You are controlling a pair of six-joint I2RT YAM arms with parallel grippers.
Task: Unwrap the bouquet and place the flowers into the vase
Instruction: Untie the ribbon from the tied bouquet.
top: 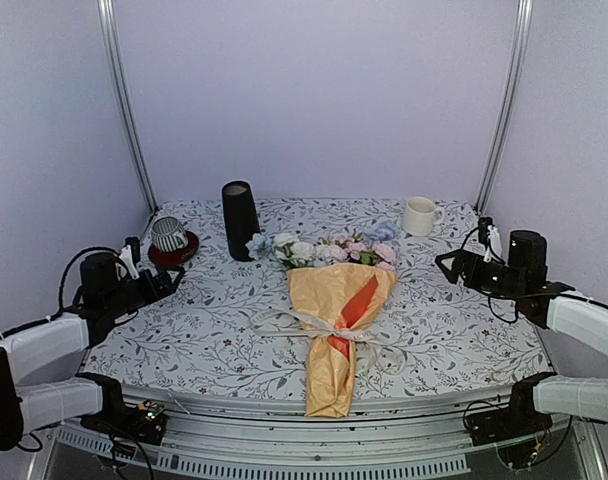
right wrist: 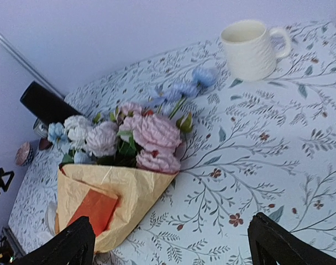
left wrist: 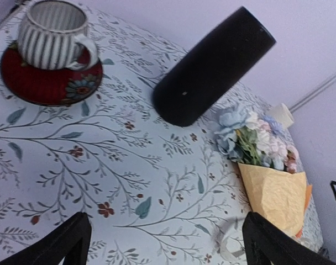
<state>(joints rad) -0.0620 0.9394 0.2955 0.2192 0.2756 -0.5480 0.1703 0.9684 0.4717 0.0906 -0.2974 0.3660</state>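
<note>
Presently, left to right: left gripper (top: 152, 268), jaws spread, empty, near the striped cup (top: 167, 233); vase (top: 239, 220), upright, just beside the flowers (top: 324, 250); bouquet (top: 339, 320), wrapped, ribbon (top: 274, 318) tied, lying centrally; right gripper (top: 462, 248), jaws spread, empty, near the white mug (top: 418, 216). Risk: tugging the ribbon may swing the flowers into the vase, toppling it.

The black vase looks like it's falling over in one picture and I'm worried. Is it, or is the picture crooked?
Left wrist view: the camera is tilted, so the vase leans; top view: it stands straight, in soft even light with faint shadows; right wrist view: tilted too, so the table slopes.
</note>
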